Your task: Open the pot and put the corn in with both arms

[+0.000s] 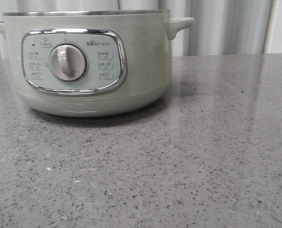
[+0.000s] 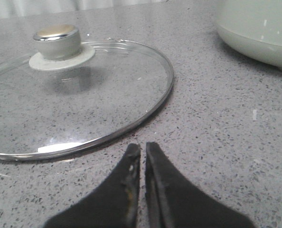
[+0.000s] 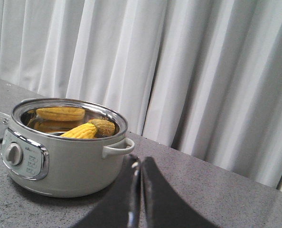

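The pale green electric pot (image 1: 89,61) was seen uncovered on the grey speckled countertop (image 1: 202,156), with the yellow corn cob (image 3: 80,131) resting inside, below its steel rim. The glass lid (image 2: 74,95) was laid flat on the counter, apart from the pot. The left gripper (image 2: 143,149) and right gripper (image 3: 140,164) were both held closed and empty, with bare counter around them.

Grey speckled table (image 1: 202,156), white pleated curtain (image 3: 202,71) behind.
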Controlling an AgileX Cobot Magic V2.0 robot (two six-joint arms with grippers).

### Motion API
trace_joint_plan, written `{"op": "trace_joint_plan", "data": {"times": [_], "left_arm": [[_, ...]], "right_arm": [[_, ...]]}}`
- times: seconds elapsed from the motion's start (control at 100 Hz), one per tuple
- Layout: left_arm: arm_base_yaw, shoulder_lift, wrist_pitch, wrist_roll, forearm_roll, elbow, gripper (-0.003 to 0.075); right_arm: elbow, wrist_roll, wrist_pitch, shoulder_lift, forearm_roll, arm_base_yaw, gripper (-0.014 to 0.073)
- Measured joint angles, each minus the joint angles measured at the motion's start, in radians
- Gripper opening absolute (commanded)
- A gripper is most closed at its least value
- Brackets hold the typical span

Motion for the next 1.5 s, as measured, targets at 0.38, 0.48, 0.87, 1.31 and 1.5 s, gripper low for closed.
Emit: {"op": "trace_joint_plan", "data": {"times": [0.38,0.48,0.87,1.31,1.5], "left_arm": [[0.000,0.000,0.000,0.000,0.002,0.000,-0.0020],[0.000,0.000,0.000,0.000,0.002,0.000,-0.0020],[0.000,0.000,0.000,0.000,0.002,0.000,-0.0020],[0.000,0.000,0.000,0.000,0.002,0.000,-0.0020],[0.000,0.000,0.001,0.000,0.002,0.000,-0.0020]], "right_arm": [[0.000,0.000,0.000,0.000,0.000,0.000,-0.0053],[0.000,0.000,0.000,0.000,0.000,0.000,-0.0053],[0.119,0.000,-0.012,0.000,-0.055,-0.140,-0.0053],[0.614,0.000,-0.312,-0.018,0.119,-0.320,-0.0057],[0.612,0.000,-0.188,-0.046,0.121,-0.344,-0.0057]]}}
